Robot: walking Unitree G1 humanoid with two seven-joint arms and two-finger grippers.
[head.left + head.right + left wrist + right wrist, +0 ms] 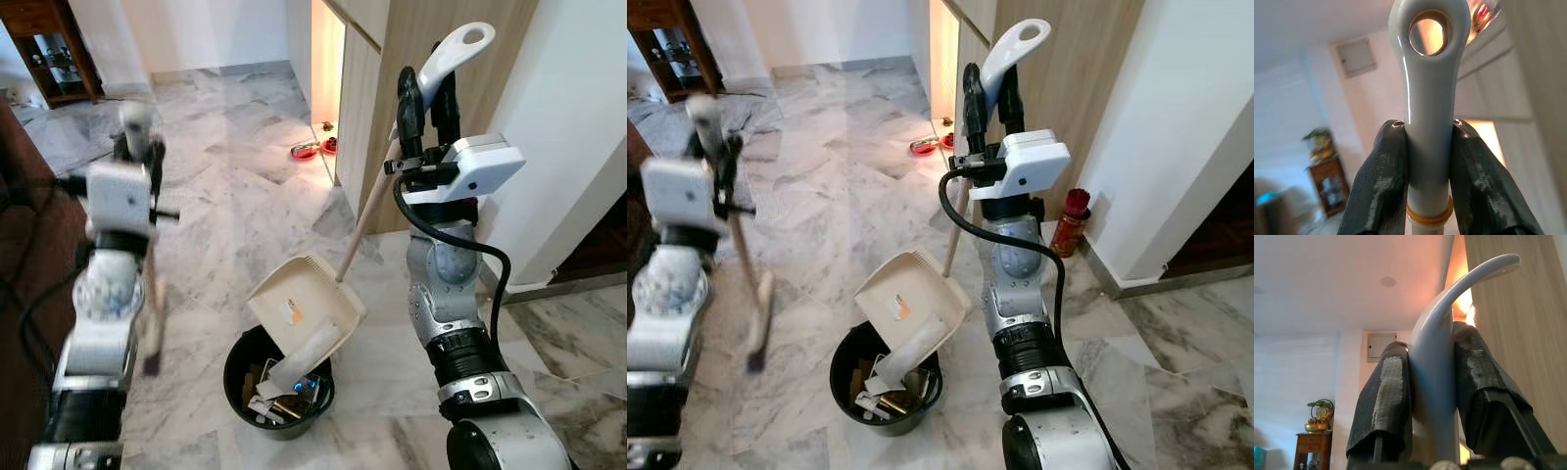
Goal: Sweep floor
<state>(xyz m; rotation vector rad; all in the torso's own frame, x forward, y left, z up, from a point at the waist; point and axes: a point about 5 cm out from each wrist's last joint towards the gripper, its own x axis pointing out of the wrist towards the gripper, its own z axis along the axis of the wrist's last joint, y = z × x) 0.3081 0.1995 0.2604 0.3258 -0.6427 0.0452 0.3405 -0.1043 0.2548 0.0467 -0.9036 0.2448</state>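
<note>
Notice your right hand (428, 103) is clamped on the dustpan (306, 305) handle; its long shaft slants down, the pan tipped over the bin (240, 377) below. Your left hand (1427, 161) grips the broom (749, 284) handle, well apart.

Both arms raised, left claw (1428, 161) and right claw (1432, 396) clamped.
</note>
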